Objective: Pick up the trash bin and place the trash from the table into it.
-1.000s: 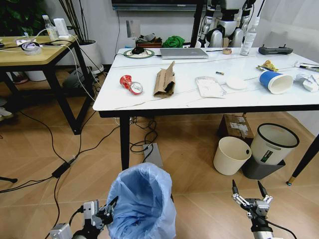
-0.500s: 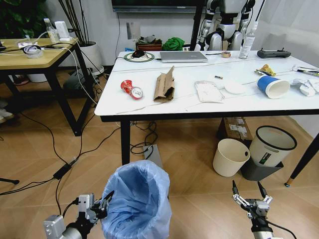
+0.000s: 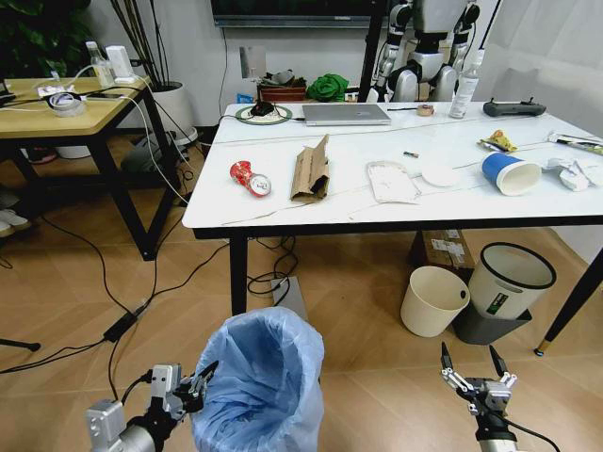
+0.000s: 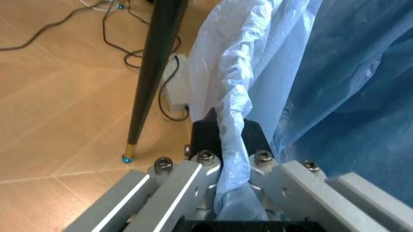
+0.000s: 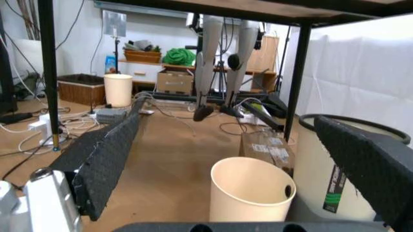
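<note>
Left hand (image 4: 226,193) is clenched on just a fold of the blue bag, not the trash bin (image 3: 264,381) itself, which sits low in front of the surface (image 3: 311,202). Liner could slip or tear. Right hand (image 3: 479,365) hangs released; trash (image 3: 311,169) up top.

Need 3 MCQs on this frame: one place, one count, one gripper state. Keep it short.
1. The crushed red can lies:
A on the floor
B on the table, near its left end
C in the trash bin

2. Bins under the table:
A one
B two
C four

3. The left gripper is:
A shut on the trash bin's bag
B open, apart from it
C on the blue paper cup

B: can beside the torn cardboard.
B: cream bucket, white round bin.
A: left wrist view shows bag film pinched.
</note>
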### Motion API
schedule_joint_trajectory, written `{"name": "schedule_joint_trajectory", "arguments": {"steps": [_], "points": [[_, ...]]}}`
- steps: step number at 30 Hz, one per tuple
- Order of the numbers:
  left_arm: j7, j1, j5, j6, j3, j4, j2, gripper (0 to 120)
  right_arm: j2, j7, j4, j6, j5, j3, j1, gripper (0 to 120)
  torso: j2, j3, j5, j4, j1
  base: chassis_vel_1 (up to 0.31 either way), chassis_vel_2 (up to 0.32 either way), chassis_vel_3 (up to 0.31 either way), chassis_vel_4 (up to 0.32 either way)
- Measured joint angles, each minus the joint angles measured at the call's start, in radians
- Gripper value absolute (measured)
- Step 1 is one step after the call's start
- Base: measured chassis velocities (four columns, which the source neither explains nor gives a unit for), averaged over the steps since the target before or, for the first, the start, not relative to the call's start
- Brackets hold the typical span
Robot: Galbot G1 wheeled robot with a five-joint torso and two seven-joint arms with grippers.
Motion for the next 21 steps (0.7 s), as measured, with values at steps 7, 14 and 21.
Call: {"name": "schedule_joint_trajectory", "arguments": {"steps": [7, 14, 21], "points": [[0.002, 0.004, 0.006, 0.002, 0.003, -0.005, -0.021, 0, 0.0, -0.004, 0.01, -0.002, -0.001, -0.003, -0.004, 100, 0.026, 0.016, 0.0001, 0.0, 0.01, 0.0, 0.0, 0.0, 0.0], [0.006, 0.01, 0.017, 0.002, 0.004, -0.008, -0.038, 0, -0.008, -0.004, 0.018, -0.002, 0.001, -0.003, -0.012, 100, 0.055, 0.034, 0.0, 0.0, 0.021, 0.0, 0.0, 0.0, 0.0], [0.014, 0.021, 0.009, 0.007, -0.005, -0.02, -0.047, 0, -0.008, -0.01, 0.018, -0.001, 0.001, -0.008, -0.01, 100, 0.084, 0.051, 0.0001, 0.0, 0.033, 0.0, 0.0, 0.0, 0.0]]}}
